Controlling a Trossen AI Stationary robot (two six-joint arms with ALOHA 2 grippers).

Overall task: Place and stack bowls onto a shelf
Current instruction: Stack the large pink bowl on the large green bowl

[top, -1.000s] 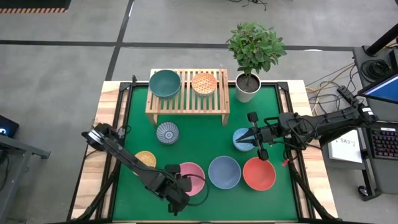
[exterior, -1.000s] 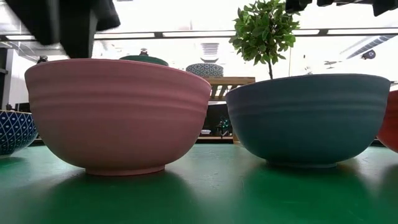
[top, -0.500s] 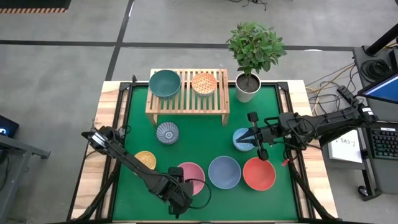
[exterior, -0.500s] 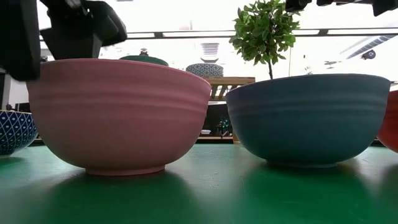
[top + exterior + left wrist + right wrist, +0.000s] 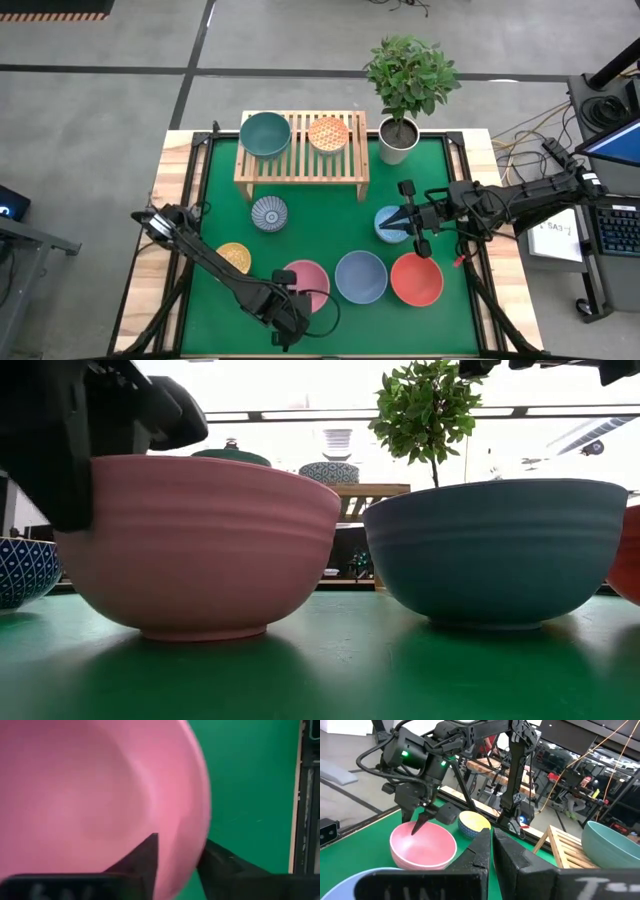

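Note:
The pink bowl [image 5: 310, 283] sits on its base near the table's near edge, beside the blue-grey bowl [image 5: 360, 277] and the red bowl [image 5: 416, 279]. My left gripper [image 5: 291, 292] is open over the pink bowl's near-left rim, one finger inside and one outside. The teal bowl [image 5: 265, 133] and the orange bowl [image 5: 328, 133] rest on the shelf [image 5: 300, 165]. The blue-white bowl [image 5: 269, 213] and the yellow bowl [image 5: 233, 255] stand on the green mat. My right gripper [image 5: 388, 224] hovers shut above the light blue bowl [image 5: 392, 215]. My left gripper [image 5: 177, 852] comes from above, pointing down, astride the pink bowl's near-left rim [image 5: 196, 847]. One finger [image 5: 147, 852] is inside the bowl and apart from the wall. The other finger [image 5: 220, 862] is just outside the rim; whether it touches, I cannot tell. The bowl stands on the mat.
A white plant pot [image 5: 398, 140] with a leafy plant stands right of the shelf at the far edge. The shelf top has free slats right of the orange bowl. Open green mat [image 5: 325, 225] lies between the shelf and the near row of bowls.
My left gripper has come down at the pink bowl's near-left rim; in the low view its outer finger now reaches down along the bowl's left wall, where a second ago it stood above the rim. The right arm has kept still.

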